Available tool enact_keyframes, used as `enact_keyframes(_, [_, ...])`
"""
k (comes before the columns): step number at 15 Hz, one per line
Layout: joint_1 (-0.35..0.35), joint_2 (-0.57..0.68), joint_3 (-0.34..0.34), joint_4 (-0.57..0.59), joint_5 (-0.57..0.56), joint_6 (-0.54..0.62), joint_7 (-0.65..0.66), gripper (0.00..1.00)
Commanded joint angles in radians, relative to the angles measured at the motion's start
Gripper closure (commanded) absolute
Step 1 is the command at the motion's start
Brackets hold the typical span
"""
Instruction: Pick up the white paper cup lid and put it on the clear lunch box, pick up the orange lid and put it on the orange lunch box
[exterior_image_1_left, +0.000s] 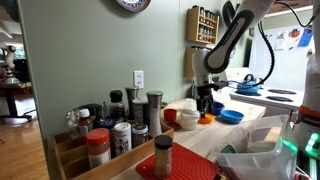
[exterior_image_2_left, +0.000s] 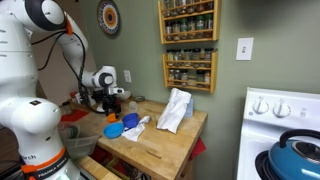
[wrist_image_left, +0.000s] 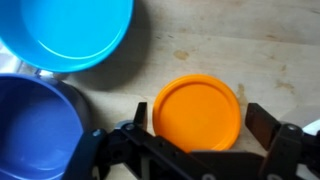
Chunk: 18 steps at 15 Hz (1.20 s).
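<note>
In the wrist view a round orange lid (wrist_image_left: 196, 110) lies flat and is seen from above. My gripper (wrist_image_left: 200, 118) is open just above it, one finger (wrist_image_left: 142, 116) on either side and neither touching it. Whether the orange lunch box sits beneath the lid cannot be told from above. In both exterior views the gripper (exterior_image_1_left: 207, 100) (exterior_image_2_left: 112, 100) points down over a small orange shape (exterior_image_1_left: 205, 118) (exterior_image_2_left: 112, 117) on the wooden counter. I can make out the clear lunch box in the first exterior view.
A light blue bowl (wrist_image_left: 68, 30) and a dark blue bowl (wrist_image_left: 35, 125) stand close to the lid's left. Spice jars (exterior_image_1_left: 120, 125) crowd the near counter end. White crumpled paper (exterior_image_2_left: 175, 108) lies mid-counter, and a stove with a blue kettle (exterior_image_2_left: 298, 155) stands beside it.
</note>
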Motion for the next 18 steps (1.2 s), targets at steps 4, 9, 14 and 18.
enact_keyframes(4, [0.003, -0.092, -0.004, -0.032, -0.025, -0.037, 0.011, 0.00])
enact_keyframes(9, [0.002, -0.284, 0.009, -0.075, -0.041, -0.118, 0.041, 0.00])
enact_keyframes(14, [0.006, -0.472, 0.036, -0.084, -0.030, -0.241, 0.013, 0.00])
enact_keyframes(18, [-0.001, -0.468, 0.042, -0.039, -0.022, -0.260, 0.001, 0.00])
